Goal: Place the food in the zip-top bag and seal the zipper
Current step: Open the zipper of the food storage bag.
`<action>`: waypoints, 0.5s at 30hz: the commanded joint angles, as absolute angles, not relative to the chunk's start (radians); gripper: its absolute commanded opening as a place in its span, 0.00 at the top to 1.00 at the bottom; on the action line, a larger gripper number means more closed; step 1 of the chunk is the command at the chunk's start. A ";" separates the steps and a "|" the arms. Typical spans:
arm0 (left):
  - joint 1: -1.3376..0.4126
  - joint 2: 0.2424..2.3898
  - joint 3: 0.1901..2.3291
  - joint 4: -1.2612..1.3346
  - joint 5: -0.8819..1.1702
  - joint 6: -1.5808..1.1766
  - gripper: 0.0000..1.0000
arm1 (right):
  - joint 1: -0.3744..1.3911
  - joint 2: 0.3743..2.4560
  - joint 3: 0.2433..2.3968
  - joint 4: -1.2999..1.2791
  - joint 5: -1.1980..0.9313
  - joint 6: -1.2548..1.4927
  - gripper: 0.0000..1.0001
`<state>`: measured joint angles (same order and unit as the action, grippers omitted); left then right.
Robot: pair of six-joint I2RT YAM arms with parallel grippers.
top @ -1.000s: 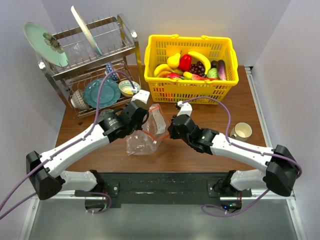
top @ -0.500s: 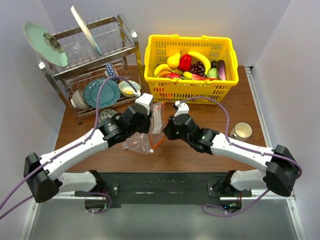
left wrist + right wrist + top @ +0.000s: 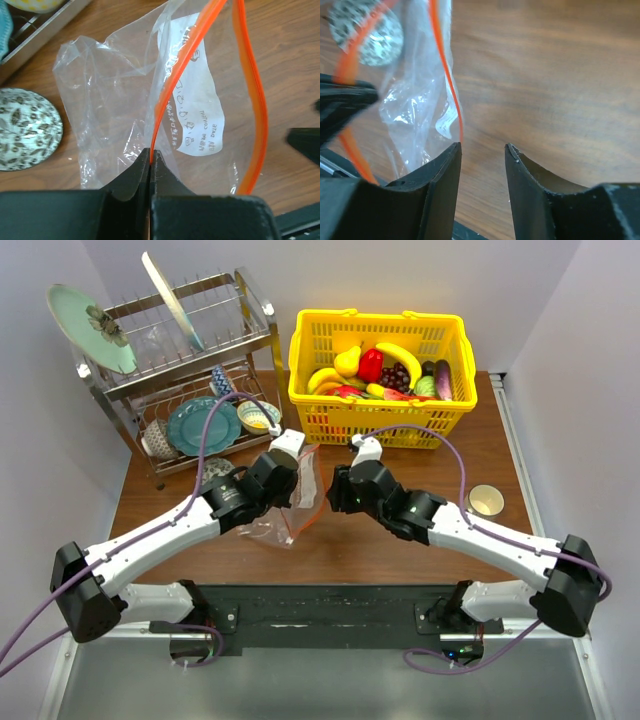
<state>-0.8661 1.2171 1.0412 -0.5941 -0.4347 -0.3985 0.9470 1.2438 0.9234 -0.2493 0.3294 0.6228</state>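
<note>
The clear zip-top bag (image 3: 272, 531) hangs crumpled between my arms, lower part on the table; it also shows in the left wrist view (image 3: 105, 100). My left gripper (image 3: 292, 486) is shut on one side of its orange zipper (image 3: 185, 65). The other zipper side (image 3: 260, 115) bows away, so the mouth gapes. My right gripper (image 3: 336, 496) is open and empty, its left finger (image 3: 440, 170) just beside the orange strip (image 3: 447, 75), not around it. The food lies in the yellow basket (image 3: 380, 422): eggplant (image 3: 443, 378), grape bunch (image 3: 397, 375), red piece (image 3: 371, 364), green piece (image 3: 426, 386).
A metal dish rack (image 3: 175, 370) with plates and bowls stands at the back left. A small patterned dish (image 3: 212, 472) lies on the table next to the bag. A cup (image 3: 486, 500) sits at the right. Bananas and other fruit also fill the basket.
My left gripper has moved slightly right and down with the zipper. The bag's mouth has spread open. My right gripper has shifted slightly farther back.
</note>
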 commanded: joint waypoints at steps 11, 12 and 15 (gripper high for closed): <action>-0.845 1.177 0.976 -0.410 -0.494 -0.219 1.00 | 0.789 1.265 1.475 -0.518 0.463 0.353 0.57; -0.841 1.175 0.973 -0.407 -0.500 -0.224 1.00 | 0.770 1.282 1.500 -0.528 0.454 0.348 0.57; -0.816 1.146 0.948 -0.373 -0.480 -0.207 1.00 | 0.684 1.334 1.577 -0.549 0.399 0.342 0.55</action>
